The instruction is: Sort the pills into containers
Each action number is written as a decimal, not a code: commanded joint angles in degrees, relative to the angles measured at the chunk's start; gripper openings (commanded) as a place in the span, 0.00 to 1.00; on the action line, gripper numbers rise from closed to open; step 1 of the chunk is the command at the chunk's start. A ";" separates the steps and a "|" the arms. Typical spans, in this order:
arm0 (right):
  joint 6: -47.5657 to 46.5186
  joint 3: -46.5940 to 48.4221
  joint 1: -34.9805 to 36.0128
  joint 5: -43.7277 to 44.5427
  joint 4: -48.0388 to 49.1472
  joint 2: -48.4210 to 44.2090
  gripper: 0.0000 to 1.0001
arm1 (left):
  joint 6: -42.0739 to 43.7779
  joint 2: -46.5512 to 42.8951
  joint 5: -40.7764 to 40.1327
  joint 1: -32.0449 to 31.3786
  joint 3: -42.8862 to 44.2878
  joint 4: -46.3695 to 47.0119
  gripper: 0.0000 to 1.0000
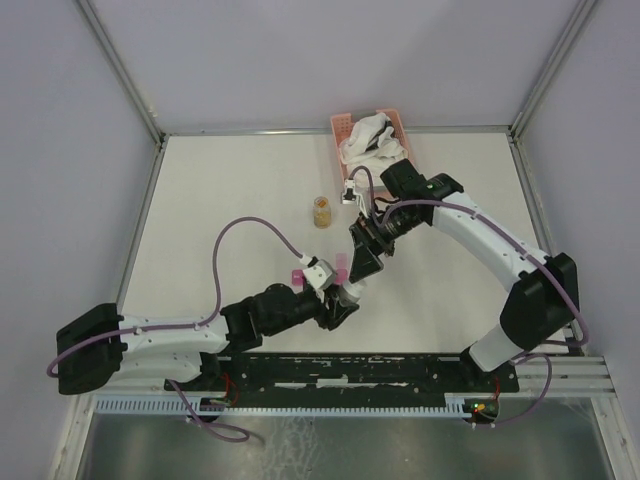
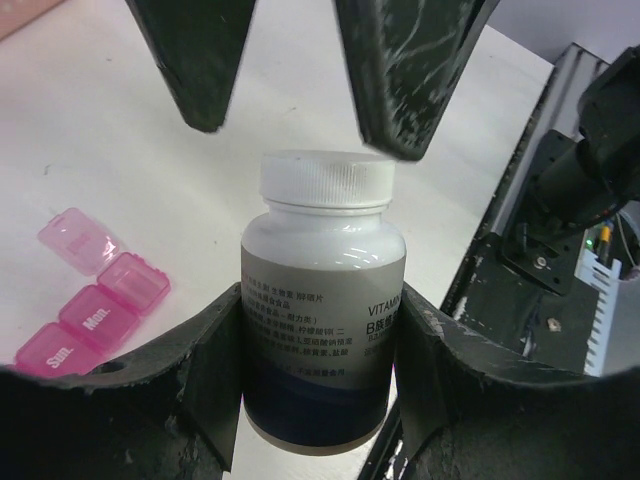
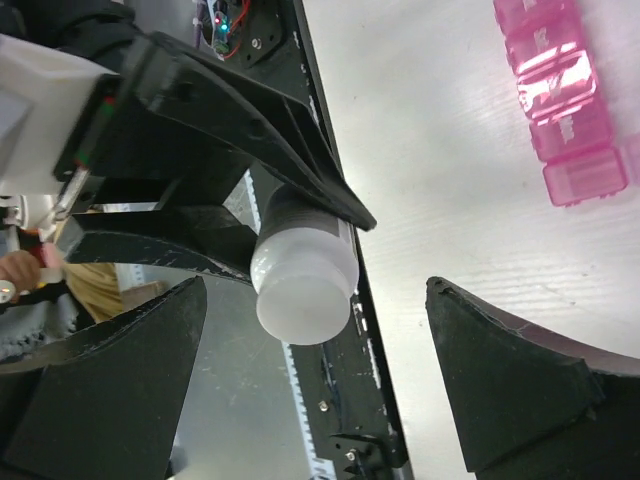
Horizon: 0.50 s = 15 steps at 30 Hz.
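right gripper: jaws apart, flanking cap
left gripper: clamped on bottle
pill box: on table, 10 o'clock of bottle
step: bottle opening, cap not yet removed
next: cap to be gripped and unscrewed

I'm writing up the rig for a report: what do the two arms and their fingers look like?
The left arm and right arm match: white shell links between bulky black joints. A mauve cable loops loosely along each. The fingers are matte black tapered wedges, faintly scuffed with pale scratches.
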 commanded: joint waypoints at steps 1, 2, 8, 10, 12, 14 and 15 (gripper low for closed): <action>3.18 3.11 -0.34 -1.99 -2.77 1.94 0.98 | 3.85 -0.94 -7.36 -0.68 1.36 2.03 0.03; 2.58 3.46 -0.31 -2.20 -3.77 2.26 0.98 | 3.93 -0.99 -7.49 -0.66 1.28 2.18 0.03; -2.23 5.19 -0.24 -3.39 -8.51 4.24 0.91 | 3.72 -1.94 -8.01 -0.61 0.94 3.12 0.03; -3.16 5.56 -0.19 -4.13 -9.93 4.98 0.87 | 3.51 -2.25 -8.00 -0.67 0.70 3.26 0.03; -3.33 5.54 -0.07 -4.31 -10.15 5.55 0.83 | 3.25 -2.43 -7.82 -0.66 0.66 3.38 0.03; -3.39 5.71 0.18 -4.08 -10.54 6.35 0.82 | 3.07 -2.45 -7.63 -0.65 0.51 3.57 0.03; -3.47 5.87 0.38 -4.11 -10.82 6.70 0.82 | 3.02 -2.45 -7.40 -0.61 0.47 3.79 0.03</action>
